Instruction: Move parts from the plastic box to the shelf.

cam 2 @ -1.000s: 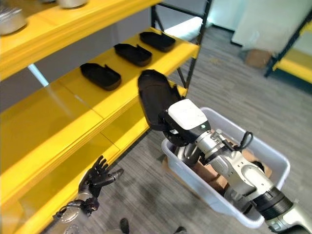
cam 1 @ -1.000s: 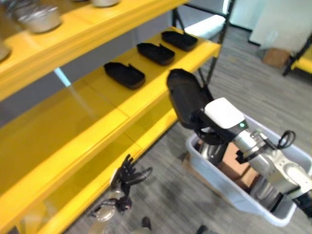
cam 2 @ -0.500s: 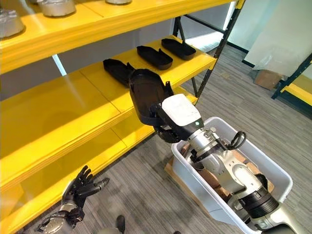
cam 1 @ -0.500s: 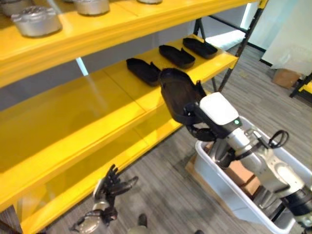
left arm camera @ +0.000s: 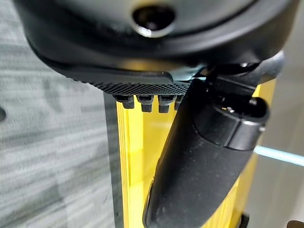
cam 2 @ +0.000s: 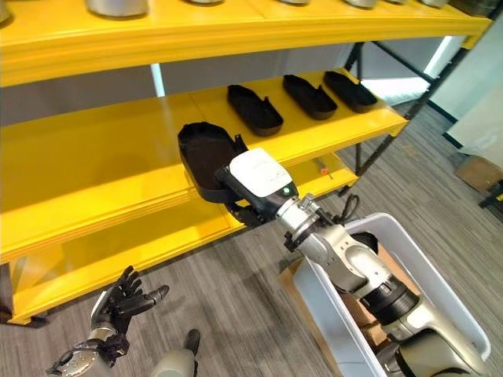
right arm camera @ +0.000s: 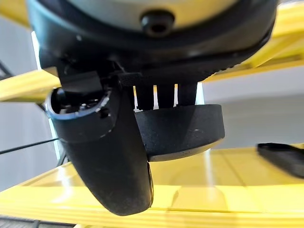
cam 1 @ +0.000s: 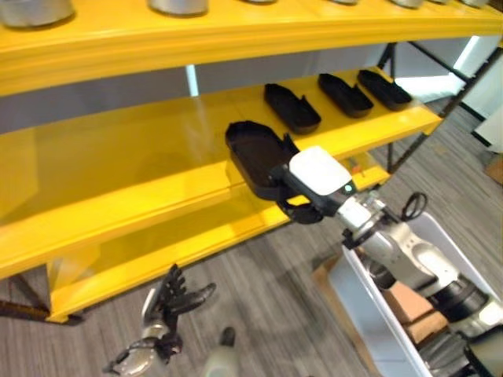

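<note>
My right hand (cam 1: 302,206) is shut on a black tray-shaped part (cam 1: 250,151), pinching its near end between thumb and fingers, and holds it level over the front edge of the yellow middle shelf (cam 1: 141,169). The right wrist view has the part's rounded end (right arm camera: 183,130) against the fingers (right arm camera: 165,96). Three more black parts (cam 1: 291,107) lie in a row on the same shelf to the right. The grey plastic box (cam 1: 377,314) stands on the floor at the lower right. Low at the bottom left, my left hand (cam 1: 169,298) hangs open with fingers spread, holding nothing.
An upper yellow shelf (cam 1: 236,31) carries several metal parts (cam 2: 118,6). A lower yellow shelf (cam 1: 157,251) sits near the grey floor. Black shelf posts (cam 1: 413,133) stand at the right end. A cardboard piece (cam 1: 409,302) lies inside the box.
The camera has swung left. My right hand has carried the black part away from the box and brought it flat over the middle shelf's front edge. The left hand stays low and open.
</note>
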Motion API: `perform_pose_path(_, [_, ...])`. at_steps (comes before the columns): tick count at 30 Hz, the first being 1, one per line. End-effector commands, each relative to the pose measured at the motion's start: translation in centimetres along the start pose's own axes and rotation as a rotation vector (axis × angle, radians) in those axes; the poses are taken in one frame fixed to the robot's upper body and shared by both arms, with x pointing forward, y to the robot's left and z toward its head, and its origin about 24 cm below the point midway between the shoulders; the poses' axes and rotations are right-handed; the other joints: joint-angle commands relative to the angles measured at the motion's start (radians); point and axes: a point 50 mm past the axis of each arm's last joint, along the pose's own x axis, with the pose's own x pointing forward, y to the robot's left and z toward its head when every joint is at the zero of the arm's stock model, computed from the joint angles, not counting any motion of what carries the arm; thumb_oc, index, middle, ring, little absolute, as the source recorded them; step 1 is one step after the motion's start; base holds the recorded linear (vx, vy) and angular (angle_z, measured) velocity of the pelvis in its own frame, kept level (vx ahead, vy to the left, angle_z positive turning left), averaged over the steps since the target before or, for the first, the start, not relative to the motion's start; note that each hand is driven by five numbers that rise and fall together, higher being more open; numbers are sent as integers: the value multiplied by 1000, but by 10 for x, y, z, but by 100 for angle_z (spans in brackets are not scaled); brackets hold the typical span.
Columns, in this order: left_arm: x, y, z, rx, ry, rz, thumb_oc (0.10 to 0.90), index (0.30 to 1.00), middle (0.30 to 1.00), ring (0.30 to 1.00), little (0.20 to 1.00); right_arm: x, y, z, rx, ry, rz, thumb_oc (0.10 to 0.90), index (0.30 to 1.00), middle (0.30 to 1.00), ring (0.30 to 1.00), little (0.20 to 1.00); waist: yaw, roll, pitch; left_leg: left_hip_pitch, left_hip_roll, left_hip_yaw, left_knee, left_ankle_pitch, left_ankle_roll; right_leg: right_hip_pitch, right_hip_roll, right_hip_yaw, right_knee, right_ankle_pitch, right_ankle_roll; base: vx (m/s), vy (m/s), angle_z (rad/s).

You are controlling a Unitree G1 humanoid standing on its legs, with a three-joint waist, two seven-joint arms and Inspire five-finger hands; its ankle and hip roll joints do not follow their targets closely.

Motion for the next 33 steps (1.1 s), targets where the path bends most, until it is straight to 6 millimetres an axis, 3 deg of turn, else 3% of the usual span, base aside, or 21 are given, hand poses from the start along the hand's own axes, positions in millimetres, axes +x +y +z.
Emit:
perform_pose_path(1, [13,-14,49,75,-226,-82,900,1000,1000,1000,1000,22,-65,4,-151,-80,-237,400,300,300,300,300,-23,54,-26,131,-67,-114,-94,-58,69,-90,9,307,143,15,52,2,64,63])
perform_pose_path(2, [13,-14,49,75,-227,-82,900,1000,1000,1000,1000,22,-65,4,-152,-79,-238,400,300,300,300,300,-22,52,-30,124,-68,-112,-97,-52,69,-100,8,309,145,17,50,37,19,57])
perform_pose_path(3, [16,-15,52,79,-234,-85,900,1000,1000,1000,1000,21,-65,1,-155,-65,-234,400,300,300,300,300,-44,59,-30,131,-65,-139,-109,-48,67,-123,63,417,141,-26,41,108,26,78])
perform_pose_path(4, [16,-16,52,84,-236,-91,900,1000,1000,1000,1000,19,-67,-1,-161,-59,-237,400,300,300,300,300,-48,63,-33,134,-64,-153,-125,-38,66,-146,92,479,145,-38,34,178,27,112])
perform_pose_path(7, [18,-22,55,100,-252,-117,900,1000,1000,1000,1000,25,-82,4,-182,-96,-280,400,300,300,300,300,-76,80,-23,165,-56,-194,-150,-31,57,-236,147,559,127,-71,20,166,-37,55])
perform_pose_path(9, [19,-28,55,93,-251,-133,900,1000,1000,1000,1000,30,-87,6,-199,-112,-285,400,300,300,300,300,-104,77,-10,193,-59,-240,-147,-45,48,-290,172,639,102,-55,29,223,-198,15])
perform_pose_path(10, [20,-30,52,72,-246,-130,900,1000,1000,1000,1000,29,-88,4,-195,-102,-288,400,300,300,300,300,-115,68,-4,215,-61,-265,-135,-63,35,-279,175,649,92,-44,29,187,-203,65])
perform_pose_path(14, [19,-32,47,41,-231,-127,900,1000,1000,1000,1000,28,-87,-3,-176,-67,-282,400,300,300,300,300,-119,60,-15,238,-34,-302,-138,-61,13,-248,185,612,123,-78,13,176,-313,103])
perform_pose_path(15, [16,-30,41,30,-203,-125,900,1000,1000,1000,1000,26,-91,-6,-177,-64,-280,400,300,300,300,300,-115,58,-38,254,19,-335,-173,-30,-19,-225,200,556,149,-119,0,162,-331,84])
perform_pose_path(22, [16,-33,36,26,-180,-139,900,1000,1000,1000,1000,27,-105,-15,-216,-47,-286,400,300,300,300,300,-128,62,-37,220,88,-386,-193,54,-66,-210,224,483,198,-194,-36,52,-271,42])
perform_pose_path(23, [16,-34,35,20,-171,-137,900,1000,1000,1000,1000,28,-108,-15,-223,-45,-292,400,300,300,300,300,-122,62,-28,199,91,-363,-167,69,-69,-195,220,466,195,-200,-45,-19,-207,49])
perform_pose_path(24, [16,-37,34,11,-167,-152,900,1000,1000,1000,1000,29,-113,-17,-241,-40,-298,400,300,300,300,300,-113,57,-4,143,63,-311,-89,90,-58,-171,200,427,178,-194,-53,-31,-152,61])
perform_pose_path(25, [17,-38,34,11,-169,-153,900,1000,1000,1000,1000,29,-114,-17,-242,-40,-298,400,300,300,300,300,-117,56,-5,134,58,-315,-84,93,-57,-174,196,424,173,-188,-52,-60,-147,73])
perform_pose_path(26, [17,-40,33,16,-162,-162,900,1000,1000,1000,1000,28,-116,-19,-258,-30,-299,400,300,300,300,300,-120,55,5,107,52,-231,-62,95,-44,-157,187,392,160,-185,-52,-15,-131,53])
perform_pose_path(27, [17,-42,32,21,-155,-175,900,1000,1000,1000,1000,24,-115,-24,-273,-7,-291,400,300,300,300,300,-133,57,10,78,74,-93,-92,90,-39,-138,180,353,152,-193,-50,-9,-137,51])
perform_pose_path(28, [17,-42,32,22,-156,-175,900,1000,1000,1000,1000,24,-115,-24,-274,-6,-291,400,300,300,300,300,-133,56,7,76,73,-92,-96,97,-38,-141,179,353,148,-188,-50,33,-101,96])
perform_pose_path(29, [19,-46,33,40,-154,-193,900,1000,1000,1000,1000,19,-116,-29,-274,22,-300,400,300,300,300,300,-141,72,7,30,80,14,-150,154,-46,-115,185,308,133,-194,-48,22,-31,147])
perform_pose_path(33, [20,-45,34,65,-161,-193,900,1000,1000,1000,1000,13,-111,-31,-242,35,-312,400,300,300,300,300,-126,82,-7,12,70,39,-212,194,-57,-85,208,288,115,-201,-39,111,-20,79])
